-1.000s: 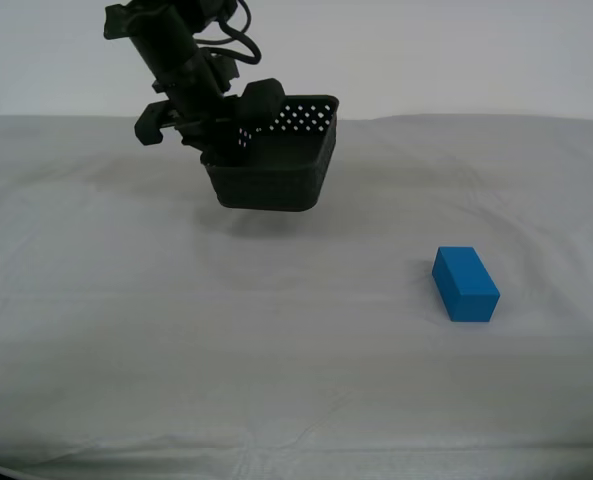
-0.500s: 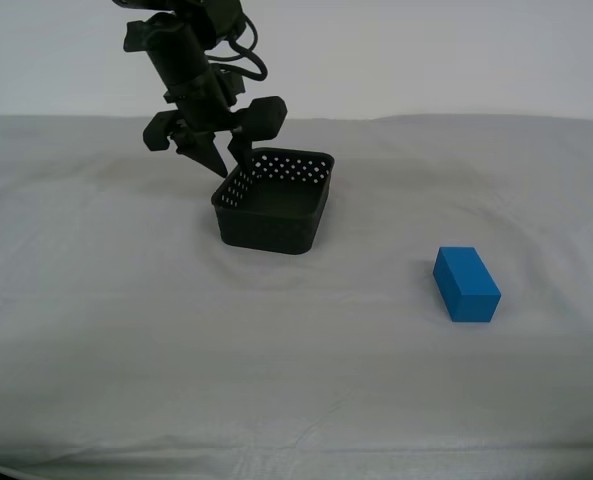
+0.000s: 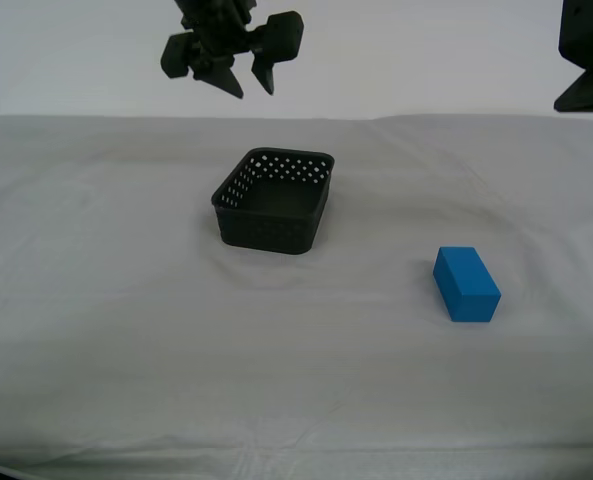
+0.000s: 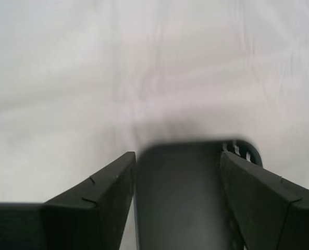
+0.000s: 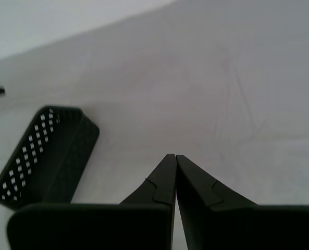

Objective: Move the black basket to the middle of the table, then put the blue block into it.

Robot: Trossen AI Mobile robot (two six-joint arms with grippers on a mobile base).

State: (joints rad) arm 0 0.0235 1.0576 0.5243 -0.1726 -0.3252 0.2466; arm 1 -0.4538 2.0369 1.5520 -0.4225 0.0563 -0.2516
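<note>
Change: the claw that carried the black basket (image 3: pixel 272 200) a second ago has let it go and risen clear to the upper left of the exterior frame; the basket, tilted in the air a second ago, now sits flat.
My second claw (image 3: pixel 244 68): released, its jaws spread wide with nothing between them, hanging in the air well above the basket; its own camera looks down between the spread fingers (image 4: pixel 104 195) onto the dark blurred basket (image 4: pixel 183 198) below.
My first claw (image 5: pixel 174 159): clenched, the two tips pressed together on nothing; in its camera the basket (image 5: pixel 45 156) lies off to one side on the cloth.
Dark shape at the upper right edge of the exterior frame: part of an arm (image 3: pixel 586 55), too cropped to say more.
Black basket: upright, open side up, just left of centre in the exterior frame, in the upper half of the surface (image 3: pixel 126 330).
Blue block (image 3: pixel 466 283): lying on the cloth right of centre, lower than the basket in the frame, well apart from it.
</note>
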